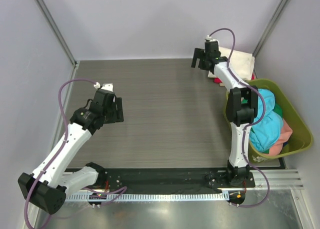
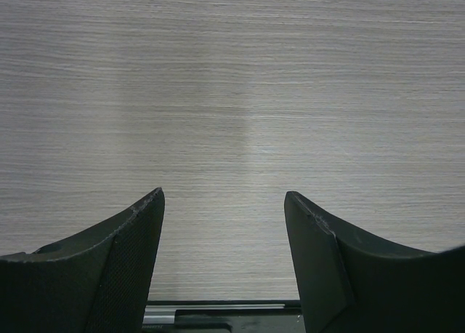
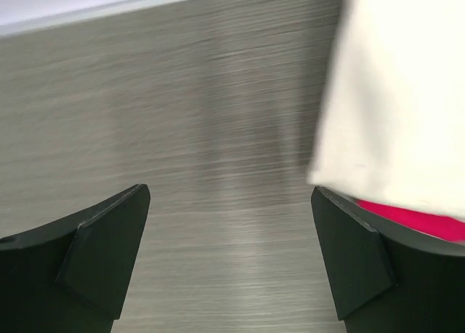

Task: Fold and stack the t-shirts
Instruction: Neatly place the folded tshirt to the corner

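Note:
A folded cream-white t-shirt lies at the back right of the table on top of a magenta-red t-shirt; both show in the right wrist view, cream-white over magenta-red. My right gripper is open and empty just left of this stack. Turquoise and salmon pink t-shirts lie heaped in the basket. My left gripper is open and empty over bare table at the left.
The olive-green plastic basket stands at the right edge, beside the right arm. The wood-grain table is bounded by walls at the back and sides. A black rail runs along the near edge.

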### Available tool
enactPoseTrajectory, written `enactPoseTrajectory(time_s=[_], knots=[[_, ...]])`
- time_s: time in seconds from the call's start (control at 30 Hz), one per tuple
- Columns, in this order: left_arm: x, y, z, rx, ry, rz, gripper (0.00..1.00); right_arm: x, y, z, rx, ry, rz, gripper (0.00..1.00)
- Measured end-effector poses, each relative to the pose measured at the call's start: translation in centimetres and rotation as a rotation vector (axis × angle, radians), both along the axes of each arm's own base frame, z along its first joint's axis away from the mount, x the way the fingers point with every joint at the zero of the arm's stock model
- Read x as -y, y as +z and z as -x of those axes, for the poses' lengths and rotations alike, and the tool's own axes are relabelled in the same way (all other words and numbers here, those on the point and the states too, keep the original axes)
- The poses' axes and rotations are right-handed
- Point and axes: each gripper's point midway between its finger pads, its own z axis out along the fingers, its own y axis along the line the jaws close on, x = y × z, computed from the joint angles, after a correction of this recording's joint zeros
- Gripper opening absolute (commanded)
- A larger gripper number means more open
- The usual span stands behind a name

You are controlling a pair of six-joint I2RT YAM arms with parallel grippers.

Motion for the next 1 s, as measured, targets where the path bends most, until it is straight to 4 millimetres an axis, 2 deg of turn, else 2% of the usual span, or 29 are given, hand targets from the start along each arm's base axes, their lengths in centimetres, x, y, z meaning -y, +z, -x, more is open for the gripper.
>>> enactPoseTrajectory(time_s=[0.07,0.17,0.2,0.27,0.37,0.43,0.47,0.53,0.7,0.83,1.0], knots=[[0.0,0.0,0.0,0.0,0.0,0.0,0.68,2.6,0.3,0.0,-0.005,-0.076,0.01,1.0],[0.0,0.0,0.0,0.001,0.0,0.001,0.69,7.8,1.8,0.3,0.0,-0.205,-0.01,1.0],[0.0,0.0,0.0,0.001,-0.001,0.001,0.69,10.1,2.4,0.5,0.006,-0.26,-0.024,1.0],[0.1,0.1,0.0,0.002,-0.003,0.005,0.69,16.1,4.0,1.2,0.03,-0.395,-0.052,0.99],[0.2,0.1,0.1,0.001,-0.009,0.012,0.69,24.5,5.3,3.3,0.04,-0.582,-0.06,0.98],[0.3,0.1,0.1,0.001,-0.013,0.016,0.69,28.5,5.3,4.9,0.025,-0.672,-0.058,0.96],[0.4,0.1,0.2,0.0,-0.015,0.018,0.69,29.5,5.1,5.6,0.005,-0.698,-0.057,0.94],[0.4,0.1,0.2,-0.002,-0.017,0.021,0.69,30.7,4.8,6.4,-0.026,-0.73,-0.055,0.93],[0.6,0.1,0.2,-0.004,-0.022,0.026,0.69,30.0,2.7,6.0,-0.09,-0.712,-0.074,0.88],[0.6,0.1,0.2,-0.005,-0.025,0.029,0.69,29.6,0.1,4.4,-0.125,-0.683,-0.11,0.88],[0.6,0.1,0.2,-0.003,-0.024,0.029,0.69,29.5,-4.6,4.5,-0.229,-0.684,-0.139,0.88]])
